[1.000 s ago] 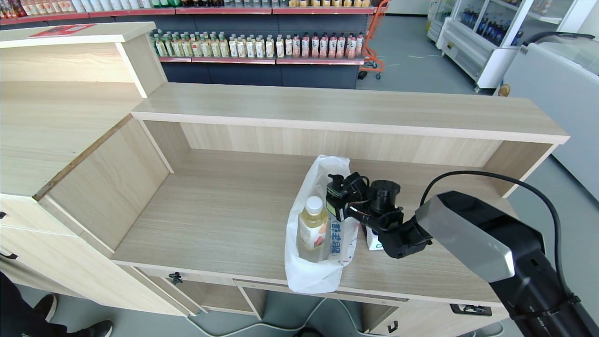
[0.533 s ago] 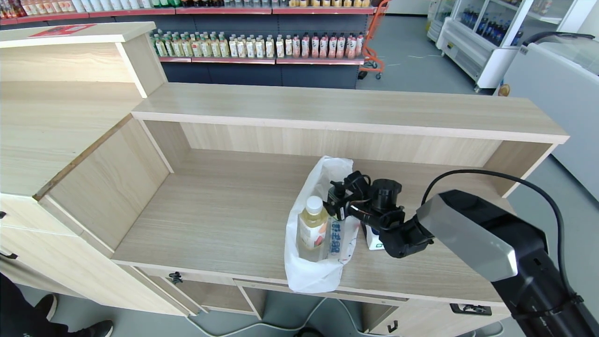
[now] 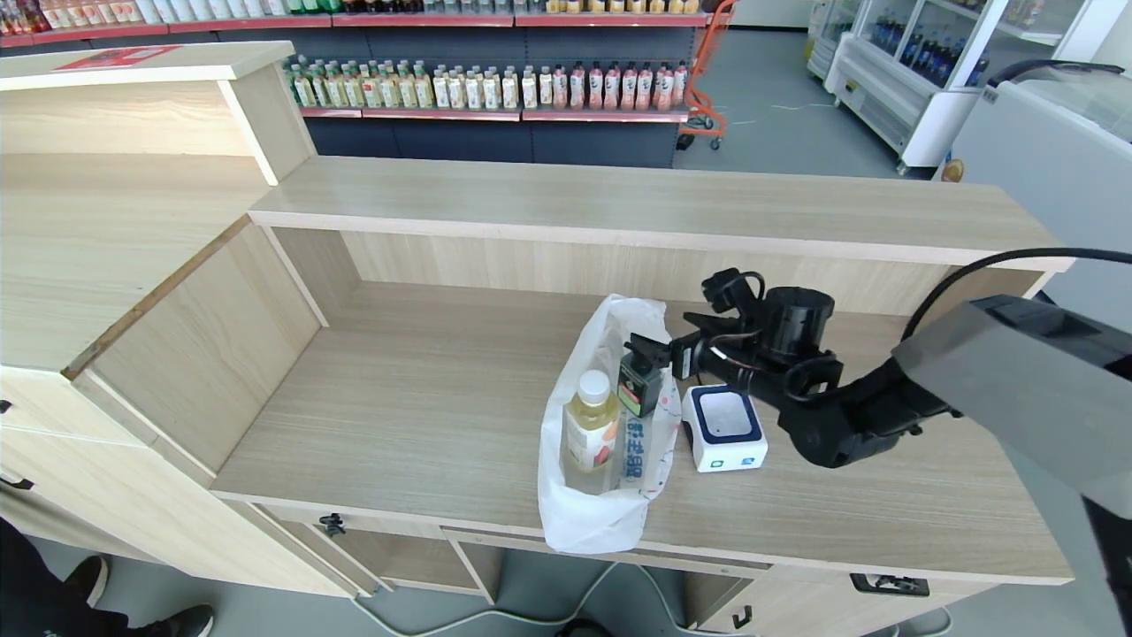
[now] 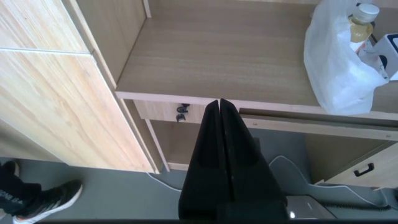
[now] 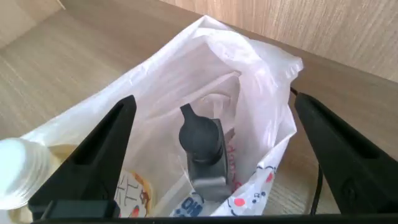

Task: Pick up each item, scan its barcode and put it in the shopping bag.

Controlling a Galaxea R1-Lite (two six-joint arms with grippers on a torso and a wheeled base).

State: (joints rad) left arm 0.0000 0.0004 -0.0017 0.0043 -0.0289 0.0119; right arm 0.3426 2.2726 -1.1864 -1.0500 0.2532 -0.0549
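The bench [image 3: 424, 416] is pale wood-grain board, sunk between a raised ledge [image 3: 654, 208] at the back and a taller side wall. The white plastic shopping bag [image 3: 588, 522] stands open at its front edge, its bottom sagging slightly over the lip.

Inside the bag a pale yellow drink bottle [image 3: 591, 429] with a white cap stands upright. Just beside it, also in the bag, stands a smaller dark-topped bottle [image 3: 640, 385] with a green label.

The right gripper [image 5: 212, 101] hovers over the bag's mouth. Its jaws are spread wide and hold nothing, and the dark-topped bottle is below the gap between them.

A white scanner [image 3: 723, 427] with a blue-framed window sits on the bench, touching the bag on the side of the right arm.

The left gripper [image 4: 219, 143] is held high, well apart from the bag and out past the bench's front edge, over grey floor [image 4: 93, 193]. Its jaws are pressed together on nothing.

Far behind the bag, beyond the ledge, store shelves [image 3: 495, 88] carry rows of bottled drinks. An orange cart [image 3: 712, 62] stands next to them, and glass-topped freezers [image 3: 920, 71] line the room on the scanner's side of the bag.
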